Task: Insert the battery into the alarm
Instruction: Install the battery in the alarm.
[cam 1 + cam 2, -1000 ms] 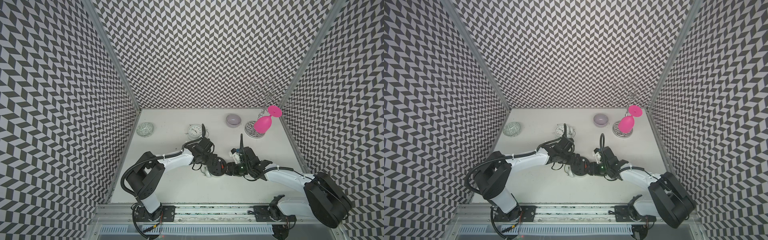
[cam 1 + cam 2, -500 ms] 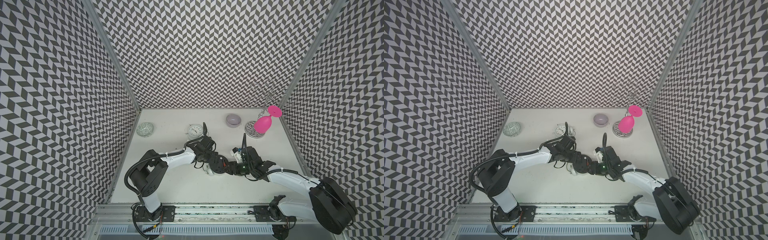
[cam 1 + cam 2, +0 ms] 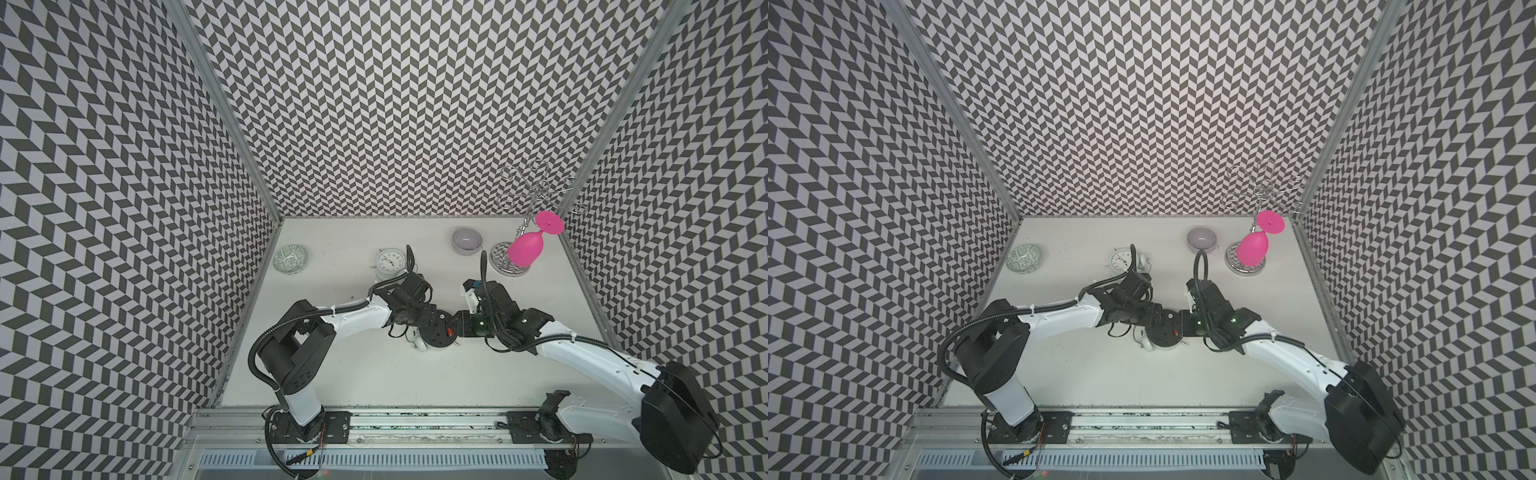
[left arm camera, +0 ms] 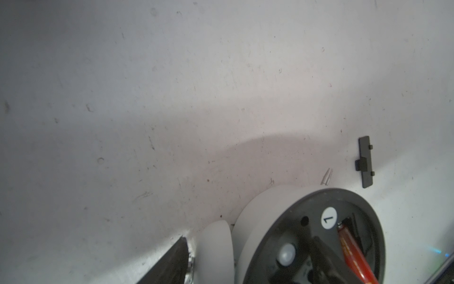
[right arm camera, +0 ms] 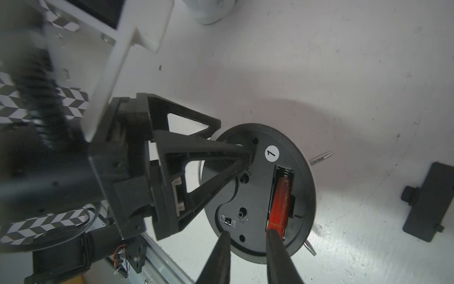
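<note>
The alarm lies face down mid-table, its black back turned up. A red battery lies in the alarm's open compartment. My left gripper clasps the alarm. One of its fingers is on the back plate and the other is outside, against the white bell. My right gripper stands over the alarm's rim with its fingers apart and nothing between them. Both fingertips are raised clear of the battery.
The black battery cover lies loose on the table beside the alarm. At the back stand a second white clock, a patterned bowl, a lilac bowl and a pink glass hanging on a wire rack. Patterned walls enclose three sides.
The right gripper's jaws have drawn closer together and the right arm's elbow has swung outward. The left gripper has stayed on the alarm.
</note>
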Controlling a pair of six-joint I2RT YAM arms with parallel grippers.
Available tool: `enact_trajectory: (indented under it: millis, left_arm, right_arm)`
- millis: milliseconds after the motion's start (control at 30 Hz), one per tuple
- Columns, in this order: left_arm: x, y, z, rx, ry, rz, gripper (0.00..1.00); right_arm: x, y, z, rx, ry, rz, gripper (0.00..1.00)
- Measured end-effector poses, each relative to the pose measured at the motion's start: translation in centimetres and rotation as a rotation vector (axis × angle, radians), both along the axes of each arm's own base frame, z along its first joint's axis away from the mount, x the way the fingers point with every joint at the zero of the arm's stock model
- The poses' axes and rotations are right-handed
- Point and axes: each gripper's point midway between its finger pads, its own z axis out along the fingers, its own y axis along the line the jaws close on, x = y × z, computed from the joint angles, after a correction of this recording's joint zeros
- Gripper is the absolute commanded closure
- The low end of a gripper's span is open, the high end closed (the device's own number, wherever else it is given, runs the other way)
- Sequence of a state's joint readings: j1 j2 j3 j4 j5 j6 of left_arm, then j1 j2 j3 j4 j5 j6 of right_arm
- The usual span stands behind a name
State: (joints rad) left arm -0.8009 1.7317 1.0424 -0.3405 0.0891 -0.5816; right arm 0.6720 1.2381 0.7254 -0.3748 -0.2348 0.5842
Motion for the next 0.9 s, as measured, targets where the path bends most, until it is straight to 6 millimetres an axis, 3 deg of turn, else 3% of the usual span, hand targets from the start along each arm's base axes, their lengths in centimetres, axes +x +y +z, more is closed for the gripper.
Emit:
enact_trajectory:
  millis: [267, 600, 900]
  left_arm:
    - [0.0, -0.3, 0.0, -0.015, -0.010, -0.001, 0.25]
    - [0.0, -0.3, 0.0, -0.017, -0.012, -0.003, 0.26]
    - [0.0, -0.4, 0.0, -0.020, -0.021, -0.012, 0.30]
  right_arm:
    - [-1.0, -0.3, -2.4, -0.091, 0.061, 0.009, 0.87]
    - [-1.2, -0.5, -3.1, -0.124, 0.069, 0.016, 0.87]
    - [-0.1, -0.5, -3.3, -0.156, 0.052, -0.001, 0.95]
